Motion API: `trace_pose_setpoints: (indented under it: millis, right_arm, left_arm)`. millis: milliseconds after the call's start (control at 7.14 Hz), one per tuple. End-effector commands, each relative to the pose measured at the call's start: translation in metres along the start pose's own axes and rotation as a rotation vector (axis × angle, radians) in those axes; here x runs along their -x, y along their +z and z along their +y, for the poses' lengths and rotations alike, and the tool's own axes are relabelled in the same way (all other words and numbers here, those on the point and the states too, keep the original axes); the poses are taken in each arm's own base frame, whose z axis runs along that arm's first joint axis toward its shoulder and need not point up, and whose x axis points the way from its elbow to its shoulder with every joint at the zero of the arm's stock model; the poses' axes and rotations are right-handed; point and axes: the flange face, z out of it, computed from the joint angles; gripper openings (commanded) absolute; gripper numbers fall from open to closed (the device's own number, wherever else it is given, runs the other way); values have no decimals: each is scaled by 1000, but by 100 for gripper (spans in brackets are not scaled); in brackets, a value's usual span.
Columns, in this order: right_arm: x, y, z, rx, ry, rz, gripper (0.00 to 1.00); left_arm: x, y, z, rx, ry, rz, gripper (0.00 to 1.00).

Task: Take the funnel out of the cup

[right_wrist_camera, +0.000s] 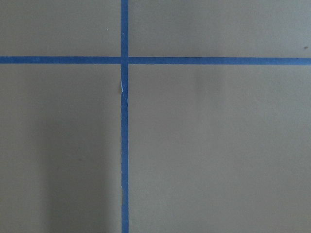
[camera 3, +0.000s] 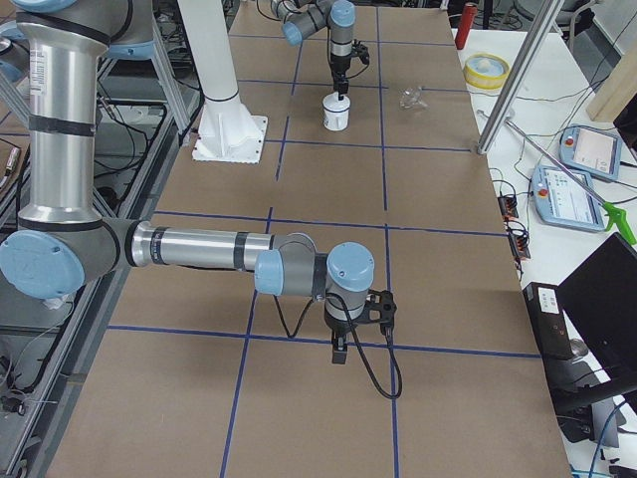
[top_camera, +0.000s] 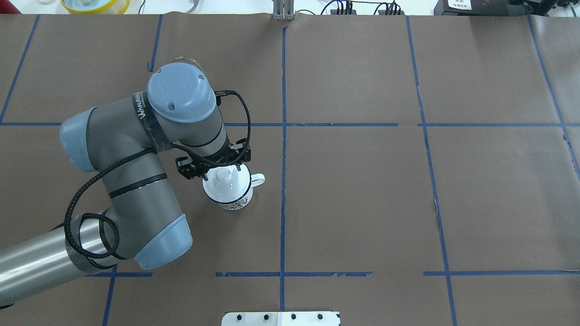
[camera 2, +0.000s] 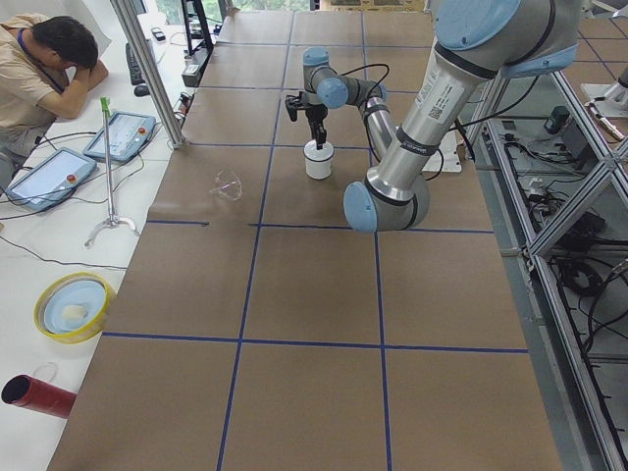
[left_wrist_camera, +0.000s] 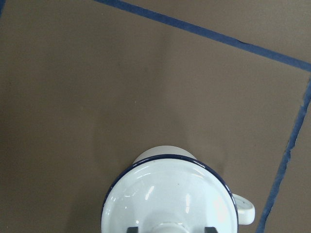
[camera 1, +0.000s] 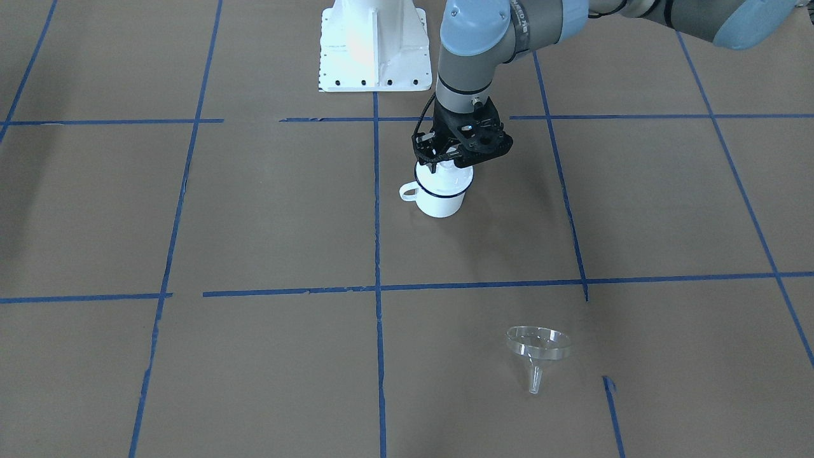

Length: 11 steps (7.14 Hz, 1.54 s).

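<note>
The clear funnel point(camera 1: 537, 350) lies alone on the brown table, its spout toward the operators' side, far from the cup; it also shows in the exterior left view point(camera 2: 228, 184). The white enamel cup point(camera 1: 440, 200) with a dark blue rim stands upright near the middle line, handle point(left_wrist_camera: 245, 209) to one side. A white domed lid point(left_wrist_camera: 165, 194) with a knob sits on it. My left gripper point(camera 1: 445, 164) hangs right over the lid, open, with its fingers point(left_wrist_camera: 132, 229) on either side of the knob. My right gripper point(camera 3: 338, 354) points down at bare table; it is open.
The white robot base point(camera 1: 372, 44) stands behind the cup. Blue tape lines point(camera 1: 377, 210) divide the brown table. Beyond the table's far edge are a yellow bowl point(camera 2: 71, 306), a red tube point(camera 2: 37, 395) and a seated operator point(camera 2: 39, 74).
</note>
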Motion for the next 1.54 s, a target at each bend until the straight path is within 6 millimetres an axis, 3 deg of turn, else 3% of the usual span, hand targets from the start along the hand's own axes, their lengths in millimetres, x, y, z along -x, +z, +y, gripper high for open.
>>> trace_pose_setpoints:
  millis: [0,140,280,420,561,701,841,981,1121,1261,1401]
  right_arm:
    - [0,0,0,0,0,0,100]
    - [0,0,0,0,0,0,100]
    - [0,0,0,0,0,0,100]
    - [-1,1,0,1,1,0,100]
    - [0,0,0,0,0,0,100]
    - [0,0,0,0,0,0,100]
    - [-1,1,0,1,1,0,100]
    - [0,0,0,0,0,0,100]
    - [0,0,0,0,0,0,100]
    - [0,0,0,0,0,0,100]
    - [0,0,0,0,0,0,100]
  left_arm:
    - [7,-7,-3,-15,9,12,100]
    - [24,-30,-17,-44,90,40,100]
    - [60,-61,-36,-89,197,68,100]
    - [100,-100,-84,-159,276,75,100]
    - [147,-117,-128,-127,314,72,100]
    - [214,-137,-175,-135,411,52,100]
    - [289,-143,-210,-102,447,46,100]
    - [386,-145,-261,-54,402,67,100]
    - [486,-126,-290,-7,324,57,100]
    - [564,-102,-300,19,333,41,100]
    - [640,-64,-292,80,347,35,100]
